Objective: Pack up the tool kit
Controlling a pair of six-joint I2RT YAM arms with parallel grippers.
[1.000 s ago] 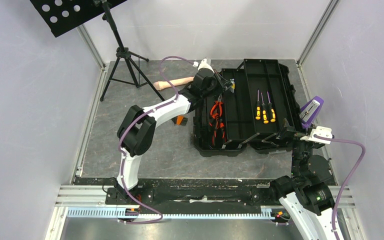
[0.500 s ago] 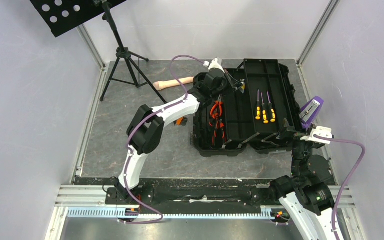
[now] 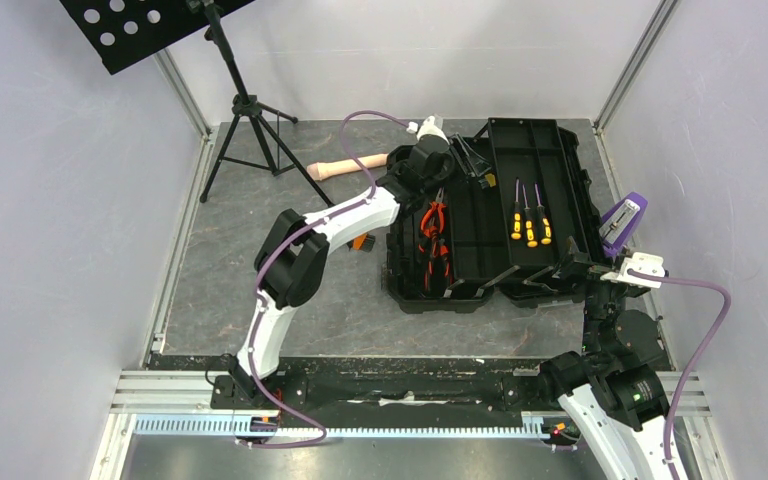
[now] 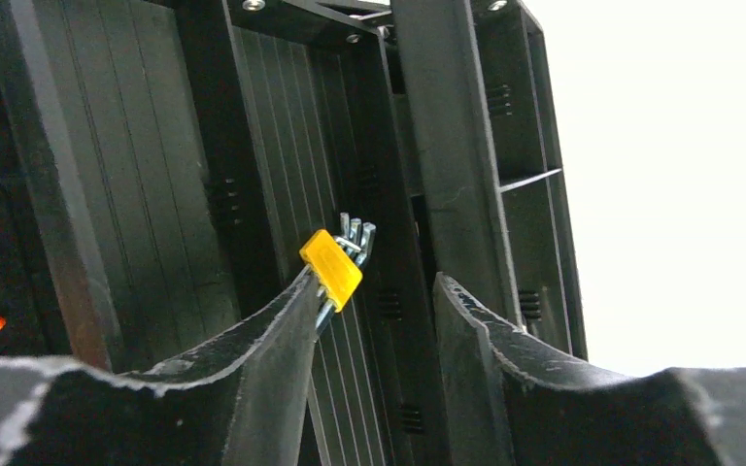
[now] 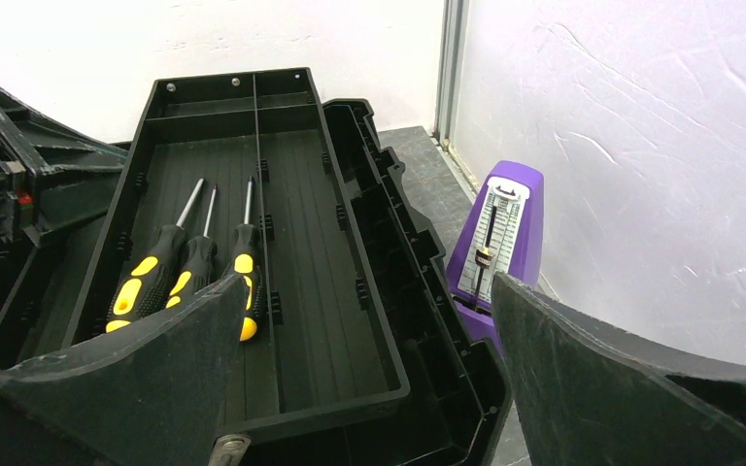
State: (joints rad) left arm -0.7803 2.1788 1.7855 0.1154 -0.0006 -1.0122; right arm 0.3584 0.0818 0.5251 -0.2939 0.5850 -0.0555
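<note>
The black toolbox [image 3: 490,220] lies open at the centre right, its trays spread out. Orange pliers [image 3: 432,228] rest in its left part. Three yellow-and-black screwdrivers [image 3: 527,224] [image 5: 189,277] lie in the right tray. My left gripper [image 3: 463,161] [image 4: 377,291] hovers over the box's far middle, jaws apart. A hex key set in a yellow holder [image 4: 332,268] [image 3: 487,181] sits against the tip of the left finger [image 4: 282,330], over a ribbed tray. My right gripper [image 3: 600,266] [image 5: 369,369] stands wide open and empty at the box's near right corner.
A purple metronome [image 3: 622,222] [image 5: 497,243] stands just right of the box, close to the right gripper. A beige handle [image 3: 345,166] lies at the back left of the box. A music stand tripod [image 3: 250,120] occupies the far left. A small orange-black item [image 3: 360,240] lies under the left arm.
The left arm reached right over the box, then its jaws went from shut to apart, releasing their grip on the hex key set. The right arm has not moved.
</note>
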